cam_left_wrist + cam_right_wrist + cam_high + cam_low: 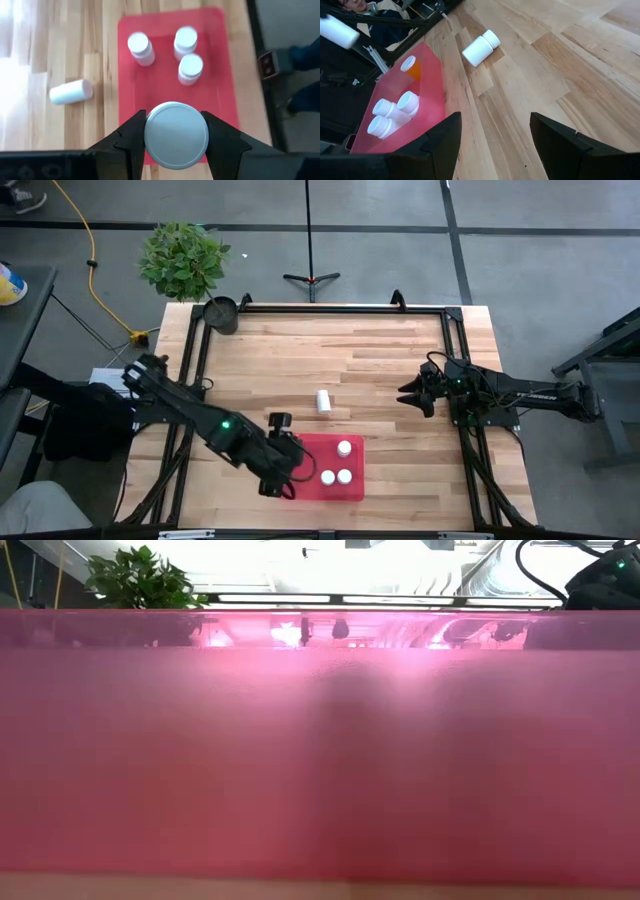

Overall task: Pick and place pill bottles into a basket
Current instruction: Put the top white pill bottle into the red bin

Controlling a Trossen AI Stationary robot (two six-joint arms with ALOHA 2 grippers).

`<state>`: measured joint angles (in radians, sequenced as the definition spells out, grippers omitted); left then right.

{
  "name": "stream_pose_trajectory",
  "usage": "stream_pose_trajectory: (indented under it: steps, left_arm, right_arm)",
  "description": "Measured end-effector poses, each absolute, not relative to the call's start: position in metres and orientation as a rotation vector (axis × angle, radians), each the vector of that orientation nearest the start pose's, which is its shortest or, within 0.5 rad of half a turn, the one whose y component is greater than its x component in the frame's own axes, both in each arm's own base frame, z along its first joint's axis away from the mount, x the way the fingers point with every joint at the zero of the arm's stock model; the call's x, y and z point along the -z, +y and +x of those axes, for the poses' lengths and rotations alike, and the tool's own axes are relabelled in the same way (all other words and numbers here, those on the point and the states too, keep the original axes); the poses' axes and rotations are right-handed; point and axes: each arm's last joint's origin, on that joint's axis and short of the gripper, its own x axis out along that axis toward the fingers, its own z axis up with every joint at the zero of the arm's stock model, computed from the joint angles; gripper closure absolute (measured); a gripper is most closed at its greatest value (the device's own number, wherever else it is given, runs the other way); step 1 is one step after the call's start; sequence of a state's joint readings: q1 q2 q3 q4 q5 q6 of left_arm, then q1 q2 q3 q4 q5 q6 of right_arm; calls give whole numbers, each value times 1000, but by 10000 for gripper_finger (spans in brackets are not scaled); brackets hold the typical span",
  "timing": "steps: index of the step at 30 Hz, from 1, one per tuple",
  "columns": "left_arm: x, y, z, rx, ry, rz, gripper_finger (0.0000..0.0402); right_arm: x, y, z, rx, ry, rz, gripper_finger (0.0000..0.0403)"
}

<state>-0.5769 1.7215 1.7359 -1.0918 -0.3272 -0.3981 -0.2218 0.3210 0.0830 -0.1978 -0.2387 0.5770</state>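
The left gripper (176,145) squeezes its two dark fingers (131,137) shut on a pill bottle (176,140) by its round white cap, and it hangs over the near end of the red basket (222,95). If the fingers let go too high, I think the bottle could bounce, tip over, or knock the others. If the arm drifts sideways, it could land on the rim and roll out. Four bottles (187,55) stand in the basket, close together. One more bottle (323,401) lies on its side on the wooden table (380,360), well apart from the basket. The right gripper (495,145) waits near the table's right edge with fingers spread wide and nothing in them.
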Motion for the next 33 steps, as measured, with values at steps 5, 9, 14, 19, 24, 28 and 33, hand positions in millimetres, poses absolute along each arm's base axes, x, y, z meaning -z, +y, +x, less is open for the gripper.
stream_pose_trajectory:
  steps: [5, 9, 14, 19, 24, 28, 33]
  left_arm:
    - [-324, -192, 310, 45, 1044, 111, 207]
    - [-317, -199, 319, 70, 1022, 83, 207]
    - [-316, -202, 324, 56, 980, 50, 207]
    - [-315, -202, 326, 9, 966, 18, 207]
    - [-306, -208, 332, -14, 961, -13, 207]
    - [-294, -213, 340, -30, 969, -57, 207]
    - [-279, -219, 347, -50, 986, -83, 207]
  right_arm:
    - [-147, -17, 107, 99, 421, 669, 176]
    - [-147, -17, 107, 95, 422, 664, 176]
    - [-147, -17, 107, 86, 424, 664, 176]
    - [-147, -16, 107, 71, 428, 667, 176]
    - [-147, -15, 107, 43, 434, 672, 176]
    - [-147, -15, 107, 32, 436, 665, 176]
    - [-147, -14, 107, -6, 441, 651, 176]
